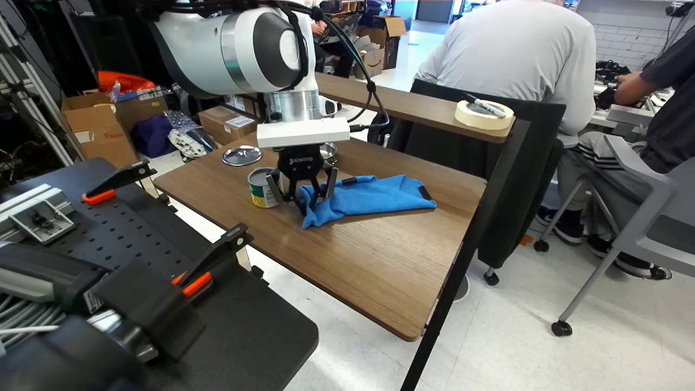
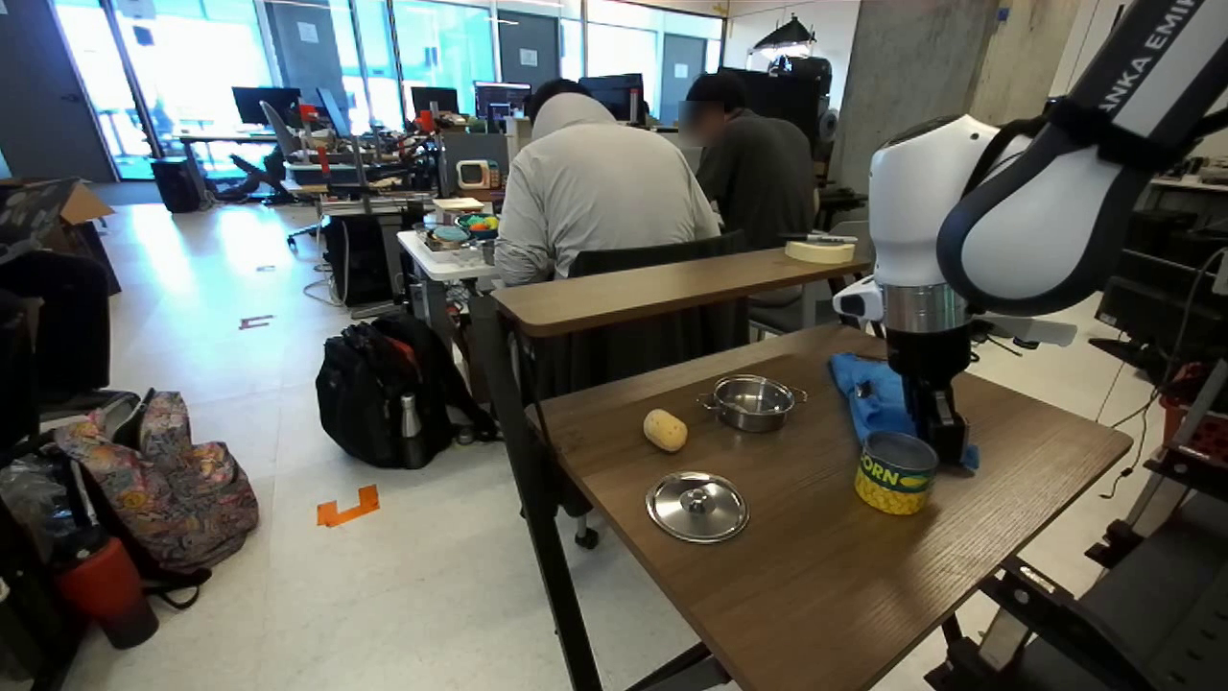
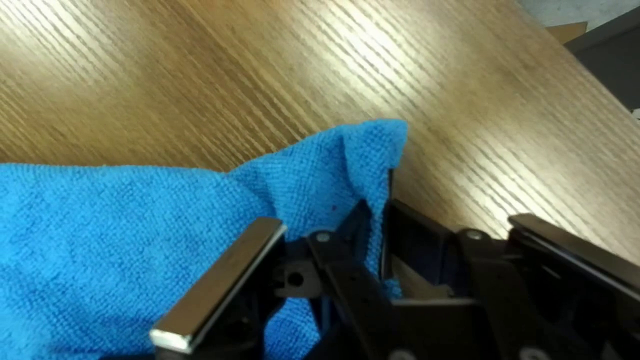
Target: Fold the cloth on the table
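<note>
Jaws of the gripper (image 3: 377,212), corn can (image 2: 894,482) near (contents unclear) and metal pot (image 2: 754,416) left in an exterior view, pinch creased blue cloth (image 1: 374,196).

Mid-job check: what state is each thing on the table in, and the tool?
tool: closed on one end of the cloth
cloth: rumpled, lying on the table
pot: upright, uncovered
lid: off the pot, knob up
corn can: upright; whether opened, cannot tell
potato: lying on the table

Cloth (image 1: 380,198) on table (image 1: 347,255), beside can (image 1: 262,191)
</note>
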Controlling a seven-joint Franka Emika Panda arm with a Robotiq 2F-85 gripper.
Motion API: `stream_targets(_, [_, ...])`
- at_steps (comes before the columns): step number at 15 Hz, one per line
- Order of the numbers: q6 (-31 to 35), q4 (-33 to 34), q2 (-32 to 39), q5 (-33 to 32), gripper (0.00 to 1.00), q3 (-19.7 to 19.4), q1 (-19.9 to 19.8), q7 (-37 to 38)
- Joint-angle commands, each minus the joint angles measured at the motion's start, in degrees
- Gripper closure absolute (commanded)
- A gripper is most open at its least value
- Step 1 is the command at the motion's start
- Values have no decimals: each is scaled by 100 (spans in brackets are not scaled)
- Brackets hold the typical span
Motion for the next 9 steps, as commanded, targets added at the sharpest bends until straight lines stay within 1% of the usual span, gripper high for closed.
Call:
stream_targets(1, [-612,-133,-411,224,97,227,-234,-229])
stream_targets(6, [-1432,-244,-1149,768,97,503,-547,-618])
stream_targets(9, [-2110,139,-1310,1106,97,527,-602,-836])
